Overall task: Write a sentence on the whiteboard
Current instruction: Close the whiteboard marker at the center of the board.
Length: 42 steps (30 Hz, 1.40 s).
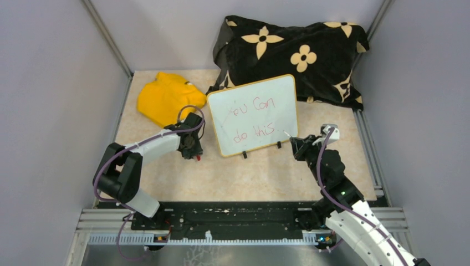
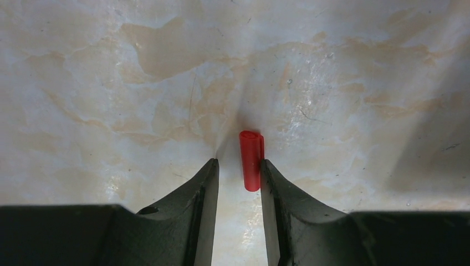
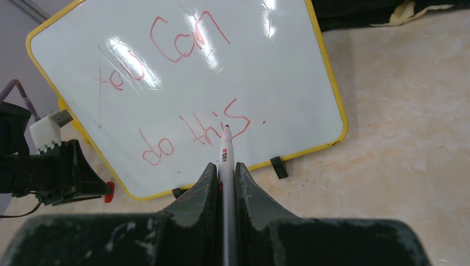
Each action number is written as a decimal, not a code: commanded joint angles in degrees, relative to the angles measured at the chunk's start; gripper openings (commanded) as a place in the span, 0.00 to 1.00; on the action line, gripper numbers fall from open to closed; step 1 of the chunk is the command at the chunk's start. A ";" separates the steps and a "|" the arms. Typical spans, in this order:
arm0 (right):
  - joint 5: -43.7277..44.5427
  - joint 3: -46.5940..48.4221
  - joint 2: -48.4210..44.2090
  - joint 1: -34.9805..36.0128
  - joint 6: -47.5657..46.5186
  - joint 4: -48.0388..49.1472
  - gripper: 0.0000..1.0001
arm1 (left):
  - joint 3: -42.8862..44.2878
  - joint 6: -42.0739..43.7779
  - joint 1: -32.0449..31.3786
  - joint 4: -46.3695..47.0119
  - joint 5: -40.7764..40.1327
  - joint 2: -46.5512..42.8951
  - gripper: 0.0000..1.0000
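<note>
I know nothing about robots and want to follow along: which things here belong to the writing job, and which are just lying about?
Belonging to the job: the whiteboard; the red sentence on it; the pen in the right gripper; the red cap between the fingers of the left gripper.
Just lying about: the yellow cloth; the black flowered cushion.

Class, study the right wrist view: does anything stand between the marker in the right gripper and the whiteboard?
Nothing visible does. The right gripper holds the marker, and its tip points straight at the lower half of the whiteboard, with no object in between.
</note>
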 commanded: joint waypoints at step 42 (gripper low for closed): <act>0.07 0.39 -0.06 0.94 0.25 2.46 0.00 | 0.99 9.44 -0.27 0.79 -0.48 4.23 0.35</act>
